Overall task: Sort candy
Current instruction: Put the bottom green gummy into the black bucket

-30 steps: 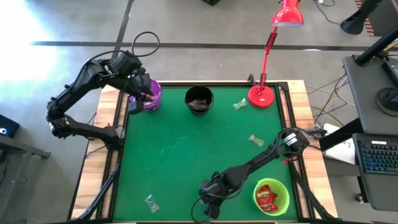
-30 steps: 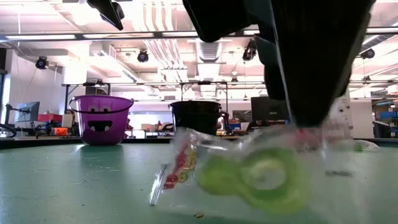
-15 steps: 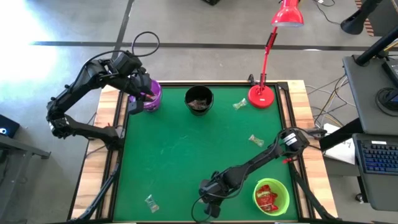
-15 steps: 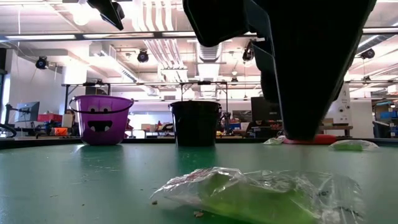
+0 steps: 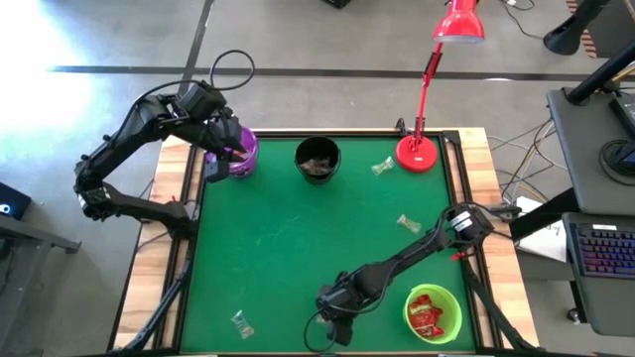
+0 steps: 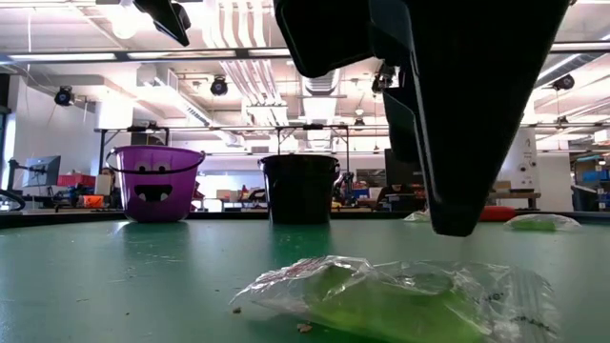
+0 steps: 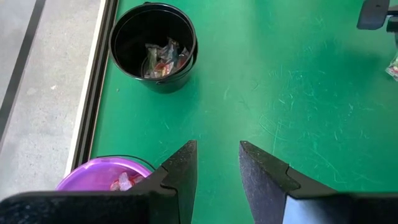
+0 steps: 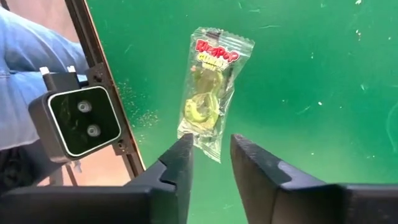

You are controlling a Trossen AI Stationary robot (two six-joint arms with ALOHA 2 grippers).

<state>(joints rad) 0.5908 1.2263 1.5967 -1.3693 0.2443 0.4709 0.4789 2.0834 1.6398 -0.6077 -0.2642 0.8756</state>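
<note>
Green-topped desk (image 5: 288, 248) framed in pale wood. Along the far edge: purple bowl (image 5: 241, 154) at the left corner, black bowl (image 5: 317, 159) beside it near the middle, then a clear-wrapped candy (image 5: 382, 166) just left of the red lamp base (image 5: 419, 153) at the right corner. Another clear-wrapped candy (image 5: 408, 223) toward the right edge, about halfway down. Green bowl (image 5: 433, 310) with red sweets at the near right corner. Green ring-pop candy (image 8: 210, 90) flat on the mat by the near edge, around the middle. One more wrapped candy (image 5: 239, 321) near the near left corner.
</note>
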